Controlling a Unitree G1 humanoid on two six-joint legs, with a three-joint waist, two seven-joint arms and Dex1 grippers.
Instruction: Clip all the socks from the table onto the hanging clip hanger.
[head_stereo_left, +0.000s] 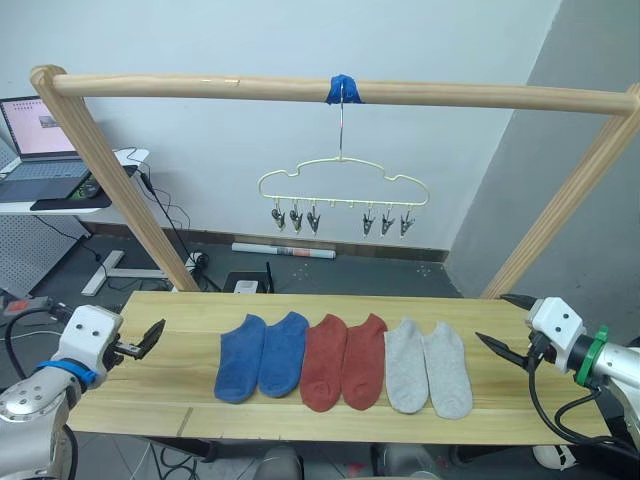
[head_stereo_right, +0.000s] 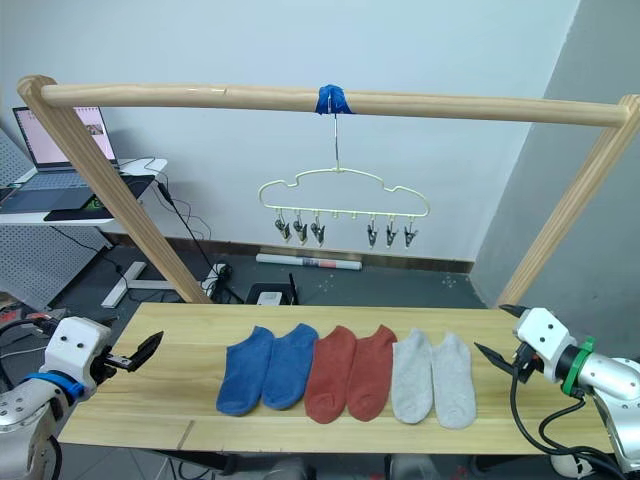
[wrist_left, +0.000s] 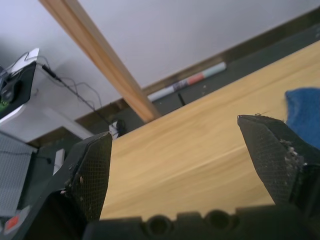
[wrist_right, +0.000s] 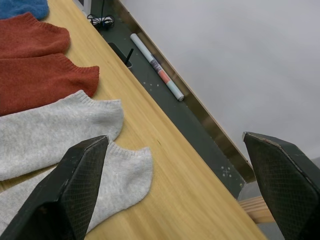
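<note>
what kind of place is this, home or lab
Probably a lab or test room, not a home: a bare pole frame holding the clip hanger over the table, and a laptop on a side desk.

The left gripper (head_stereo_left: 150, 337) is showing a white, boxy housing with two small dark screw holes, and a blue ring is circling the silver-grey wrist behind it. Its black fingers (wrist_left: 90, 180) are tapering to points, their inner faces carrying a fine cross-hatched texture. The right gripper (head_stereo_left: 503, 327) is wearing the same white housing, with a green ring at a silver-grey wrist and black cables looping beneath. Its fingers (wrist_right: 75, 190) are bearing the same hatching.
</note>
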